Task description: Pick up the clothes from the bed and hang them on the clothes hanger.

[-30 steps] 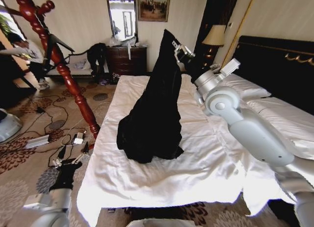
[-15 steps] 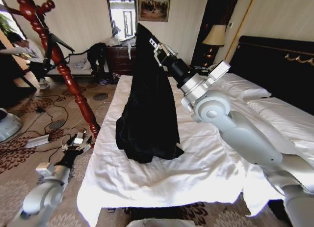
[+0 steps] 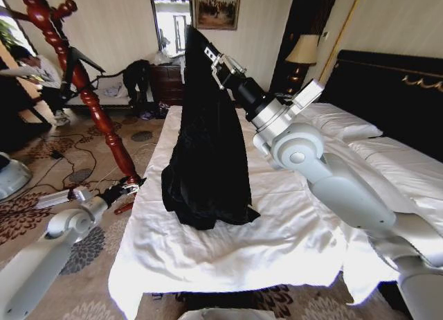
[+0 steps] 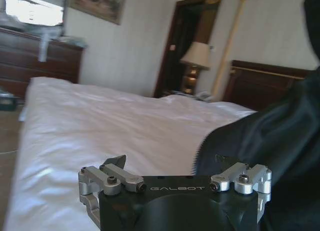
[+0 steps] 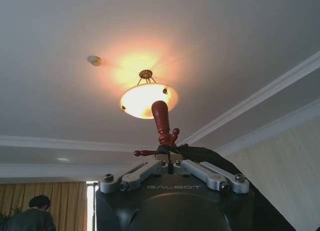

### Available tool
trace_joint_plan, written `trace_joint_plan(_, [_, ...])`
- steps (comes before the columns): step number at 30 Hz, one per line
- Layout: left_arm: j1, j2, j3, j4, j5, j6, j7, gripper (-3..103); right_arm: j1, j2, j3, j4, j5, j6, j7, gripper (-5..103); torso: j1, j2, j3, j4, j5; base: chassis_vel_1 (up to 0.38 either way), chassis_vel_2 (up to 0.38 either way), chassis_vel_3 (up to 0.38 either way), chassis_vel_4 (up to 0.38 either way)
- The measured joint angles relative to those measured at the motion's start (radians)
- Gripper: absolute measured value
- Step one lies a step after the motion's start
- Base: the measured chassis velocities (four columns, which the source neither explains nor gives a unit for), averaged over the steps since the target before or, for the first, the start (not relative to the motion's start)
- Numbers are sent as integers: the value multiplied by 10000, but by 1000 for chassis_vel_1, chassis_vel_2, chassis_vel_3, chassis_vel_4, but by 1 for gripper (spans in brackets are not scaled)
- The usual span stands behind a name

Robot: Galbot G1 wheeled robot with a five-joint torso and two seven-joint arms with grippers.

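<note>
The right gripper, top centre of the head view, is pinched on the black coat and has hauled its peak higher and further left than a second ago; the hem still drags on the white bed. The left gripper, fingers spread and empty, has swung up from lower left toward the bed edge. The coat stand waits at upper left, so hanging looks close.

Light: bright daylight from the window; lit ceiling lamp casting a warm halo
Glare: window blown out white
Distortion: head view bends and tilts at its edges
Focus: left wrist background soft
</note>
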Motion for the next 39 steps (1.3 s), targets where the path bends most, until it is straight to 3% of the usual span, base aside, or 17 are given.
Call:
trace_joint_plan(1, [0, 0, 0, 0, 0, 0, 0, 100, 0, 0, 0, 0, 0, 0, 0, 0, 0, 0, 0, 0, 0, 0, 0, 0, 0])
trace_joint_plan(2, [-243, 18, 288, 91, 51, -70, 439, 100, 39, 15, -9, -61, -4, -16, 11, 0, 0, 1, 0, 0, 0, 0, 0, 0, 0])
trace_joint_plan(5, [-529, -25, 687, 295, 194, -102, 999, 100, 64, 11, 3, -118, -6, -35, 34, 0, -3, 1, -2, 7, 3, 0, 0, 0, 0])
trace_joint_plan(17, [-2619, -1263, 2578, 2282, 748, -76, 1843, 100, -84, -178, 248, 160, 59, -15, 23, 0, -3, 0, -1, 1, 2, 0, 0, 0, 0])
trace_joint_plan(21, [-2776, -1476, 2795, 2383, 736, 5, 2160, 103, -83, -184, 261, 197, 60, -14, 24, 0, -3, 0, -1, 3, 2, 0, 0, 0, 0])
trace_joint_plan(23, [-2767, -1612, 2813, 2336, 684, 20, 2409, 94, -81, -209, 272, 247, 50, -14, 29, 0, -2, 0, -1, 1, 3, 0, 0, 0, 0])
trace_joint_plan(26, [-2714, -1629, 2768, 2261, 636, 20, 2491, 89, -90, -230, 286, 283, 35, -16, 36, 0, -3, 0, -1, 1, 3, 0, 0, 0, 0])
trace_joint_plan(28, [-2554, -1586, 2592, 2067, 537, 0, 2696, 73, -140, -267, 304, 340, 4, -28, 47, 0, -3, 0, -2, 3, 2, 0, 0, 0, 0])
trace_joint_plan(32, [-2419, -1517, 2430, 1932, 460, -6, 2891, 68, -171, -285, 309, 353, -17, -34, 57, 0, -4, 1, -2, 2, 3, 0, 0, 0, 0])
trace_joint_plan(37, [-2114, -1413, 2161, 1748, 456, -7, 3115, 40, -232, -361, 355, 445, -24, -44, 70, 0, -3, 1, -2, 2, 1, 0, 0, 0, 0])
trace_joint_plan(39, [-2067, -1404, 2121, 1708, 458, -6, 3126, 40, -238, -370, 356, 454, -24, -46, 71, 0, -3, 1, -2, 2, 2, 0, 0, 0, 0])
